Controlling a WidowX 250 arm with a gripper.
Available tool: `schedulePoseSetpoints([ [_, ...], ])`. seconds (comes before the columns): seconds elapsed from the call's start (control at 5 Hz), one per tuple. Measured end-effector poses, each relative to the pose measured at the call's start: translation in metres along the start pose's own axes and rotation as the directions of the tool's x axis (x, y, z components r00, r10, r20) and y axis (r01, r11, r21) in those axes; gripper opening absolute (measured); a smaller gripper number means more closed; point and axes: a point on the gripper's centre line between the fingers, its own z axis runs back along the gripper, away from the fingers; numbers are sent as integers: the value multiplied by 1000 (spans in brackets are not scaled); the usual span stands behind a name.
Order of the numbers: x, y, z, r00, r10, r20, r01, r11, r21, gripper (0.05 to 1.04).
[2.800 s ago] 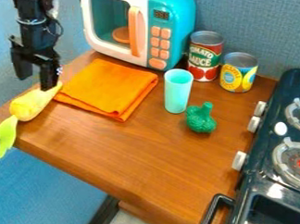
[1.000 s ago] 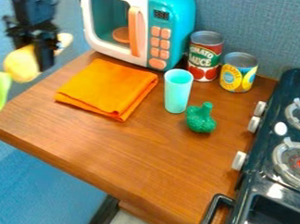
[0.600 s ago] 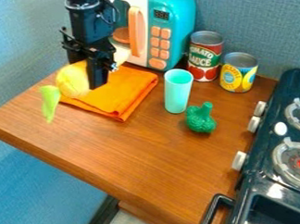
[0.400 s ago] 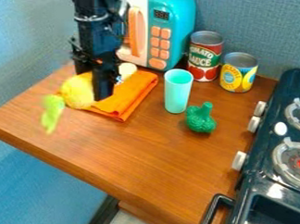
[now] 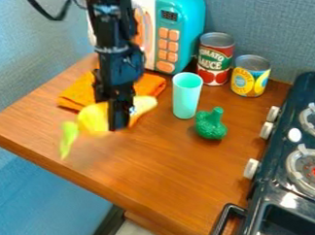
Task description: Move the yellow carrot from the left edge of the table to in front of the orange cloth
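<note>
There is one wooden table (image 5: pixel 164 178). At its right stands one dark toy stove (image 5: pixel 264 196), with two burners (image 5: pixel 309 171) and three pale front knobs (image 5: pixel 251 168) in view, and one dark handle (image 5: pixel 227 214). One teal-and-white toy microwave (image 5: pixel 189 40) stands at the back. One black gripper (image 5: pixel 109 114) hangs over the left part of the table, its fingers clamped on one yellow toy vegetable (image 5: pixel 93 119) with a light-green leafy top (image 5: pixel 68 136). Behind these lies one folded orange cloth (image 5: pixel 76 94), partly hidden. Right of the microwave are two cans: the taller tomato sauce can (image 5: pixel 215 58) and the shorter yellow-labelled can (image 5: pixel 250 76). One turquoise cup (image 5: pixel 186 96) stands upright in front of them, and just beside it is one small green toy vegetable (image 5: pixel 211 125).

The tabletop is brown with visible grain. Blue-grey fabric partitions (image 5: pixel 277 26) rise behind and to the left, and a bit of pale floor (image 5: pixel 133 231) shows at the bottom.

Compared with the frame just before, the gripper and the yellow toy vegetable have moved right and toward the near side, over bare wood in front of the cloth. At first the vegetable lay at the table's left edge. The cans, cup and green toy vegetable have kept their places.
</note>
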Motion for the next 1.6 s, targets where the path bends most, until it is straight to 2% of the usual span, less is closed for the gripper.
schedulePoseSetpoints([
  [0.2, 5, -5, -14, 1000, 13, -7, -13, 998, -58, 500],
  [0.6, 12, -15, -32, 998, 58, -23, -60, 991, -118, 500],
  [0.8, 14, -25, -38, 989, 144, -28, -147, 977, -155, 500],
  [1.0, 15, -27, -49, 981, 185, -54, -191, 966, -173, 500],
  [1.2, 20, -29, -53, 984, 174, -46, -179, 970, -165, 547],
  [1.4, 22, -26, -52, 982, 188, -35, -191, 971, -146, 838],
  [1.6, 19, -26, -51, 977, 213, -33, -215, 967, -135, 983],
])
